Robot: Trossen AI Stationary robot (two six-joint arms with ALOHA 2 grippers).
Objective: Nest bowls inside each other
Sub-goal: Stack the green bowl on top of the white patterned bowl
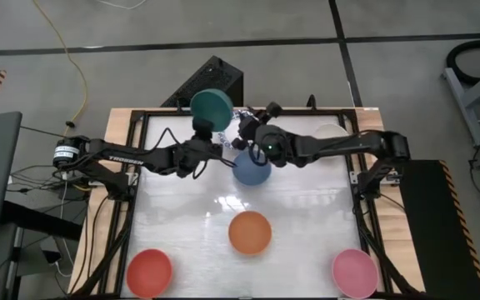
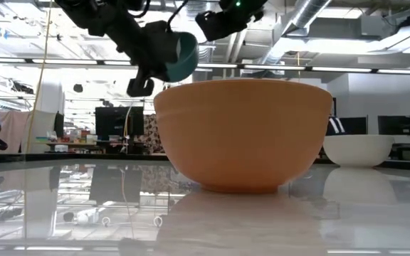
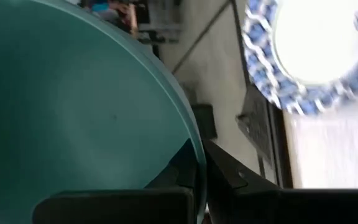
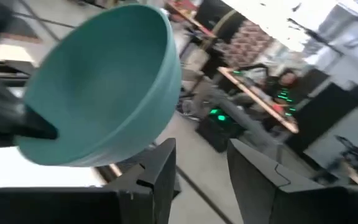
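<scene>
The left gripper (image 1: 202, 125) has its jaws shut on the rim of the teal bowl (image 1: 211, 107) and holds it tilted in the air over the far edge of the bench (image 1: 182, 208). One finger is inside the wall and one outside, as the left wrist view shows. The right gripper (image 1: 248, 133) hangs just beside it with its jaws standing apart and nothing between them, above the blue bowl (image 1: 252, 169).

As I judge it, the step in hand is to hand the teal bowl over to the right gripper. The bowl should be held up, and let go by the left gripper only when the right one has shut on its rim. The right arm is very near, so the two arms should not knock together.

The orange bowl (image 1: 249, 232), the red bowl (image 1: 149, 271) and the pink bowl (image 1: 354, 272) stand well apart on the near half of the bench.

Much is hard to see. The patterned bowl (image 3: 309, 56) is mostly covered by the grippers from above. The cream bowl (image 2: 358, 150) is pale against the bench and partly under the right arm. I cannot tell if other bowls lie under the patterned one.
</scene>
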